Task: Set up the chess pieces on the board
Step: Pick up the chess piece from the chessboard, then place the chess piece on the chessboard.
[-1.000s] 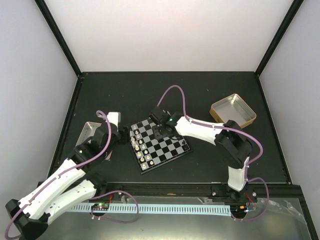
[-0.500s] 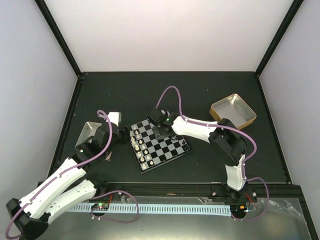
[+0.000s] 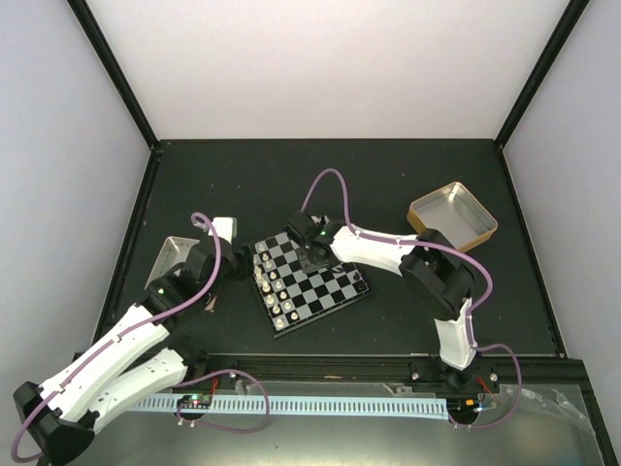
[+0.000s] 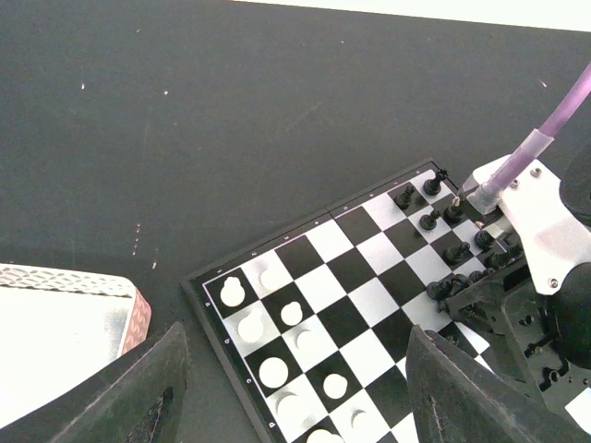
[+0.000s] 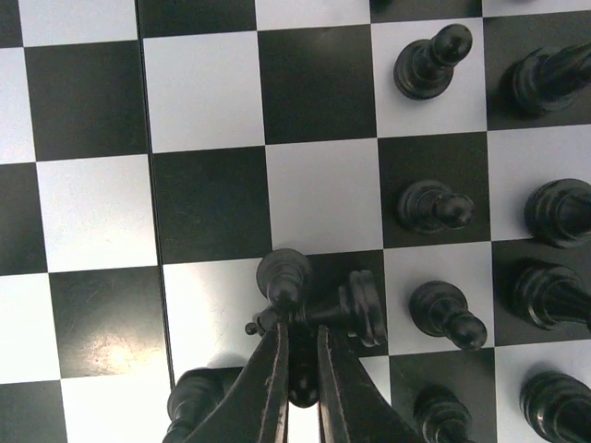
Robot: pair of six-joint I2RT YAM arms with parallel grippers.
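The board (image 3: 328, 292) lies tilted in the middle of the table. Cream-white chess pieces (image 4: 233, 293) fill its left side and black chess pieces (image 4: 453, 252) stand along its far right side. My right gripper (image 5: 300, 343) is low over the board among the black pieces. Its fingers are shut on an upright black piece, right beside one that lies tipped on its side. My left gripper (image 4: 305, 392) hovers open above the board's white corner, holding nothing.
A gold tin (image 3: 452, 214) sits at the back right. A silver tray (image 3: 173, 254) rests left of the board, under my left arm. More black pieces (image 5: 434, 205) stand close to the right of my right fingers. The right arm (image 4: 545, 240) reaches across the board.
My right gripper has slid a little left along the board's far side and closed its fingers on the upright black piece beside the tipped one. The left arm has barely moved.
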